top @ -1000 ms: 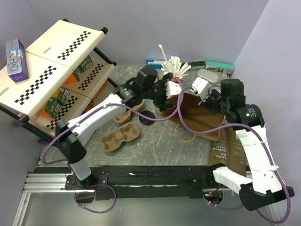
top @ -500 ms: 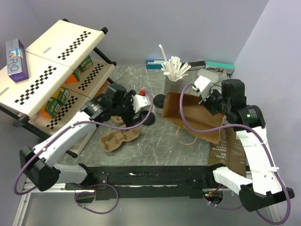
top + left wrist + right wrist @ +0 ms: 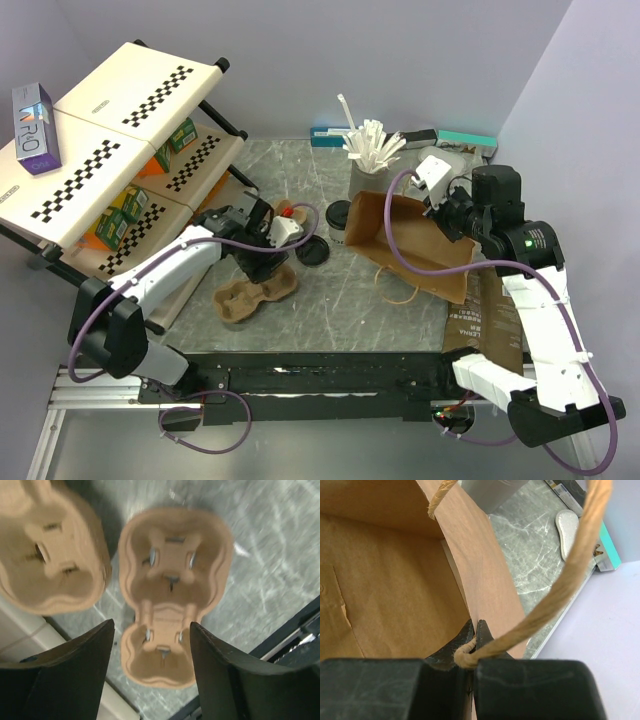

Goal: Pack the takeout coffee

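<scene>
At the far left a slanted rack (image 3: 120,110) with checkerboard panels carries a purple box (image 3: 32,115) on its top. The left gripper (image 3: 258,264) hangs over a brown pulp cup carrier (image 3: 255,292) on the grey marbled table (image 3: 340,300) — the wrist view shows its jaws standing wide apart with nothing gripped. The fingers (image 3: 75,675) sit either side of that carrier's near well, though whether they touch the pulp cannot be told. A second carrier (image 3: 50,560) lies just beside the first. Further right a round black lid (image 3: 312,252) lies flat on the table. The small white paper cup (image 3: 337,230) stands upright just beside it, close to the open mouth of a brown paper bag (image 3: 425,250) standing upright. Behind the cup stands a dark grey cup of white sticks (image 3: 366,180). The right gripper (image 3: 447,212) is pinched tight on the bag's upper rim — right next to the twine handle (image 3: 560,580)
</scene>
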Available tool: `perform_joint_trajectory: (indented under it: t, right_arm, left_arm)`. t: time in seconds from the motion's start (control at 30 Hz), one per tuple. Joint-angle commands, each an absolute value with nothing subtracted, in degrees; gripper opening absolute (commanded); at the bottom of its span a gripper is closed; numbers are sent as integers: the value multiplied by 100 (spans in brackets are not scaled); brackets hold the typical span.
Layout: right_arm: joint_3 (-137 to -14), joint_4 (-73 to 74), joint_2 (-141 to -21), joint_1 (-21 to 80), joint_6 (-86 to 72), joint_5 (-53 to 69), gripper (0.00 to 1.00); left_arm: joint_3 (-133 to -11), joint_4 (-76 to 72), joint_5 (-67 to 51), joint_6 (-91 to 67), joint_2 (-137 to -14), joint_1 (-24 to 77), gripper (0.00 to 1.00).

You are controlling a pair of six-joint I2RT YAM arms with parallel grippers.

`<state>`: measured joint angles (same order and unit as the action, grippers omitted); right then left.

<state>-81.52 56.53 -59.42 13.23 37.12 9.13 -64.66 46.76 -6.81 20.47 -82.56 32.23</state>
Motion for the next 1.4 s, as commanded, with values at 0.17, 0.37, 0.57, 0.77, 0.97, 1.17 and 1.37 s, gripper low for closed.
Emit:
perform_joint_trajectory:
  t: [0.17,0.37,0.57,0.77,0.97,1.17,1.37]
  right_arm:
    - [-8429,5449,-5959,1292,3612,800,0]
    - [-8464,5449,-5977,1292,3639,773,0]
    - [-8473,5441,-5985,1292,3639,756,0]
    - [-8429,5432,-5968,1283,3665,703,0]
    - [-8429,5414,-5968,1283,3656,677,0]
    - [-8376,5388,-5959,1283,3656,650,0]
    - [-8376,5361,-5994,1283,3674,650,0]
  left_arm:
    - [-6293,5186,-1037,2312,-8411,3059,62]
    - [-6135,4993,-923,2259,-8490,3059,67]
    - [-6012,4782,-896,2329,-8560,3059,68]
    - [-5871,4606,-932,2329,-8657,3059,67]
    - [-5880,4526,-940,2364,-8780,3059,65]
    - [-5810,4509,-949,2373,-8780,3059,62]
    - [-5713,4439,-897,2356,-8763,3059,58]
